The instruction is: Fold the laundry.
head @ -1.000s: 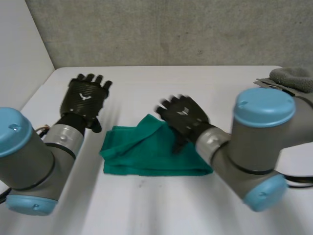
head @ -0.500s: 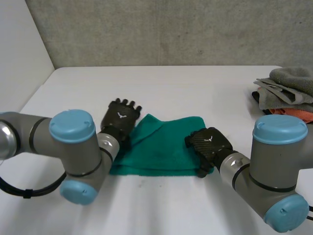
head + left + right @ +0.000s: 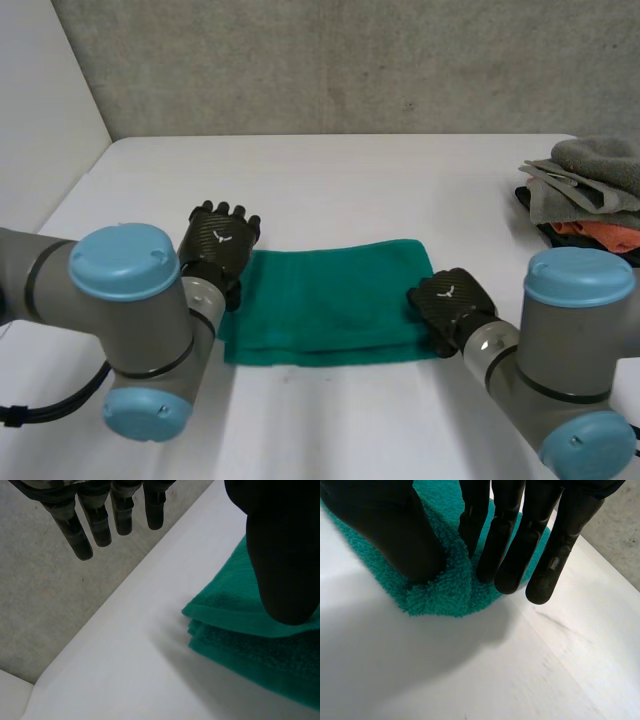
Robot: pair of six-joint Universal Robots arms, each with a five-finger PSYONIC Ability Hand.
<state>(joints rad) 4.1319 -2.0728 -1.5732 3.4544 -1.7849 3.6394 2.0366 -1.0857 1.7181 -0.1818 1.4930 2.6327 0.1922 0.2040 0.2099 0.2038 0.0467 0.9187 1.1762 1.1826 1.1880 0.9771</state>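
Green towel (image 3: 335,300) folded once, being squared up from both ends

Right hand (image 3: 452,298) closed on the towel's right end near a corner, with the pile bunched between thumb and fingers (image 3: 505,545). Left hand (image 3: 222,240) relaxed at the far left corner, fingers straight and clear of the cloth, thumb poised over the layered edge, holding nothing; hard to say whether touching. Between the two hands, towel lying flat across the white table (image 3: 350,180) as a layered band, edges roughly matched. Probably the tidying after a first fold, with a second fold to come. Next move likely needs a proper hold at the left end, or carrying the pinched end over to meet it with edges kept in line. Well apart at the right, a pile of laundry (image 3: 585,190) waiting.
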